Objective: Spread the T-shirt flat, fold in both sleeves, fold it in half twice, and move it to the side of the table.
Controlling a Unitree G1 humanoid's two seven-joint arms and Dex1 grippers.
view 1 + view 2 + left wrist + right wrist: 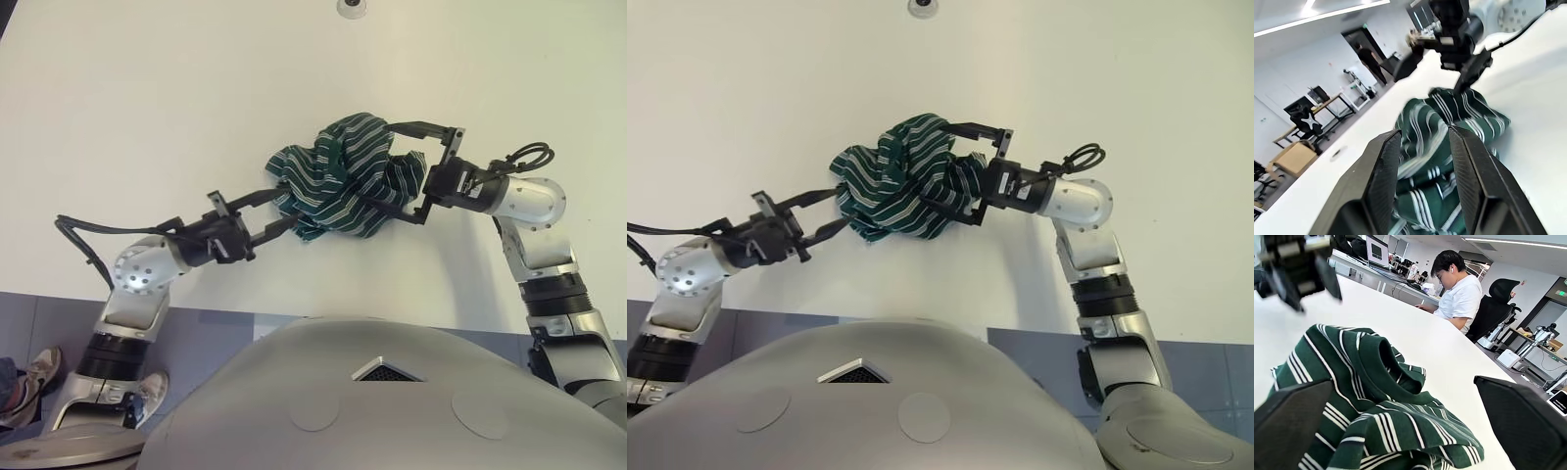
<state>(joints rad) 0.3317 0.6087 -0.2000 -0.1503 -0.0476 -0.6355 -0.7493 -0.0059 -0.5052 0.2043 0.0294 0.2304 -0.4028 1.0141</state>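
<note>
A green T-shirt with white stripes (343,176) lies crumpled in a heap at the middle of the white table (147,98). My left gripper (288,208) is open at the heap's left edge, its fingers (1383,171) on either side of a fold of cloth (1425,147). At the heap's right side my right gripper (377,162) stands wide open, one finger above the pile and one along its near side. The right wrist view has the collar and striped folds (1386,382) lying between that gripper's two fingers (1288,426).
A small round fitting (351,8) is set in the table at its far edge. The table's front edge (294,315) runs just before my arms, with grey floor below it. White tabletop stretches to the left and right of the heap.
</note>
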